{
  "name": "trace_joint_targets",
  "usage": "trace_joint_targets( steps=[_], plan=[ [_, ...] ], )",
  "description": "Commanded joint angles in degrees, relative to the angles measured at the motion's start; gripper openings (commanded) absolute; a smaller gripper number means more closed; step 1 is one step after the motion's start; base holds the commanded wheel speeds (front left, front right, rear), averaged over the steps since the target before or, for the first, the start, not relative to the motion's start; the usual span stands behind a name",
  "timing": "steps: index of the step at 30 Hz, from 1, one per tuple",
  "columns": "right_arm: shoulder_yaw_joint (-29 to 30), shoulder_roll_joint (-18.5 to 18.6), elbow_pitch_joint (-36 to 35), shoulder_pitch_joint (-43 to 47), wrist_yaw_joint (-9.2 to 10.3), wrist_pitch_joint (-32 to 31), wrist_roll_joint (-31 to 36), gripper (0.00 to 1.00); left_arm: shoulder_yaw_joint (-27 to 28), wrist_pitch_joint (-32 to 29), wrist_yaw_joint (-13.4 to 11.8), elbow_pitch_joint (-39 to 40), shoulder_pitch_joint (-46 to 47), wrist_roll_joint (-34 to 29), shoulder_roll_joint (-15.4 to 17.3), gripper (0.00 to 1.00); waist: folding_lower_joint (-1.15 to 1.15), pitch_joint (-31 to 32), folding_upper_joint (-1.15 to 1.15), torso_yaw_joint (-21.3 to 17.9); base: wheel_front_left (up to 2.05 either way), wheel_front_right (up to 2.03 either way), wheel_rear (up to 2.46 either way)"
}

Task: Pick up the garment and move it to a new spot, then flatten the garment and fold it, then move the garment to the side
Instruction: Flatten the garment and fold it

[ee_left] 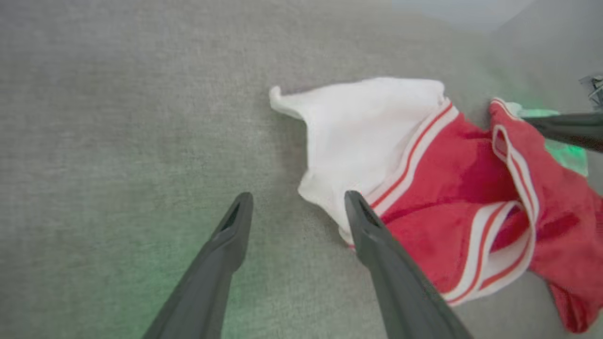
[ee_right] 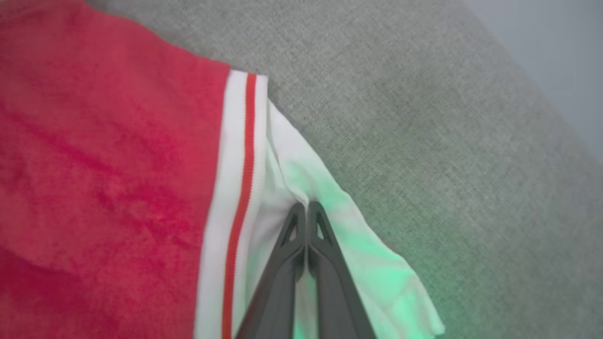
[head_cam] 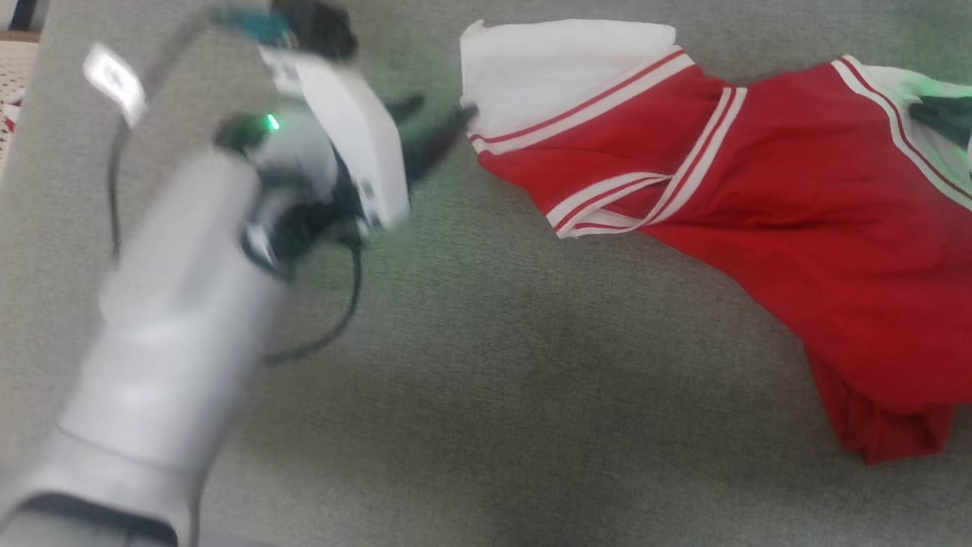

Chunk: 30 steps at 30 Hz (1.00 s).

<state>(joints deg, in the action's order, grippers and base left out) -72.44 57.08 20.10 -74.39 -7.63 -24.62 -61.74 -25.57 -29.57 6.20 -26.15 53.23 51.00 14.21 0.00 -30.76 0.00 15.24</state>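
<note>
The garment (head_cam: 797,190) lies crumpled on grey cloth, red side up, with striped trim and a white sleeve (head_cam: 562,68) at its left end. Its number is hidden. My left gripper (head_cam: 440,110) is open, and its lower fingertip reaches the lower left edge of that sleeve. In the left wrist view the left gripper (ee_left: 297,197) straddles the sleeve's near corner, one finger over the garment (ee_left: 447,188). My right gripper (ee_right: 306,207) is shut on the other white sleeve (ee_right: 292,160), beside the red body (ee_right: 94,165). It shows dark at the head view's right edge (head_cam: 938,114).
The grey woven surface (head_cam: 486,380) stretches wide below and left of the garment. A patterned edge (head_cam: 11,76) shows beyond it at the far upper left. In the right wrist view the surface ends at a pale area (ee_right: 556,47).
</note>
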Motion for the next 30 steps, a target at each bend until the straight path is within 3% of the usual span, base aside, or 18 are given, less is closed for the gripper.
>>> trace_joint_targets(
  steps=[1,7,8,9,11,12,17,23,30],
  plan=[
    [-1.13,-0.87,0.40,0.35,0.25,0.12,0.48,0.00,0.92,-3.15,-1.13,-1.57,2.43,2.28,-0.26,1.00,0.00,-0.72,0.00,-0.78,0.00,0.00,0.00],
    [-1.50,-1.82,0.24,-0.54,0.25,0.33,1.35,0.00,1.71,-16.31,-1.73,-6.84,7.92,10.03,-2.81,1.00,0.00,-2.06,0.00,-2.34,0.00,0.00,0.00],
    [-1.52,-1.85,0.25,-0.63,0.26,0.35,1.44,0.00,1.01,-17.36,-1.62,-7.23,8.46,9.70,-2.45,0.94,0.00,-2.18,0.00,-2.50,0.00,0.00,0.00],
    [-1.54,-1.93,0.27,-0.84,0.26,0.52,1.61,0.00,0.48,-17.85,-1.38,-7.53,8.71,9.33,-2.22,0.78,0.00,-2.28,0.00,-2.68,0.00,0.00,0.00],
    [-1.52,-2.28,0.28,-1.36,0.26,1.25,1.95,0.00,0.88,-17.74,-1.42,-8.19,9.06,9.95,-2.77,0.20,0.00,-2.36,0.00,-3.07,0.00,0.00,0.00],
    [-1.50,-2.60,0.13,-1.60,0.26,1.92,2.06,0.00,1.16,-17.54,-1.29,-8.33,9.25,10.34,-2.88,0.00,0.00,-2.28,0.00,-3.33,0.00,0.00,0.00],
    [-0.92,-3.27,-0.20,-3.08,0.21,8.53,1.09,0.00,4.03,-13.11,-0.75,-8.19,8.77,11.54,-2.13,0.00,0.00,-0.34,0.00,-4.77,0.00,0.00,0.00],
    [-0.83,-0.90,0.26,-4.68,0.20,17.86,-0.89,0.00,5.90,-11.51,-1.44,-7.67,7.39,12.28,-1.16,0.00,0.00,3.54,0.00,-6.58,0.00,0.00,0.00],
    [1.65,0.50,4.35,-6.96,0.20,26.15,-4.00,0.00,10.13,-4.19,-3.81,-6.58,9.88,13.35,-3.40,0.00,0.00,5.45,0.00,-9.09,0.00,0.00,0.00]
  ],
)
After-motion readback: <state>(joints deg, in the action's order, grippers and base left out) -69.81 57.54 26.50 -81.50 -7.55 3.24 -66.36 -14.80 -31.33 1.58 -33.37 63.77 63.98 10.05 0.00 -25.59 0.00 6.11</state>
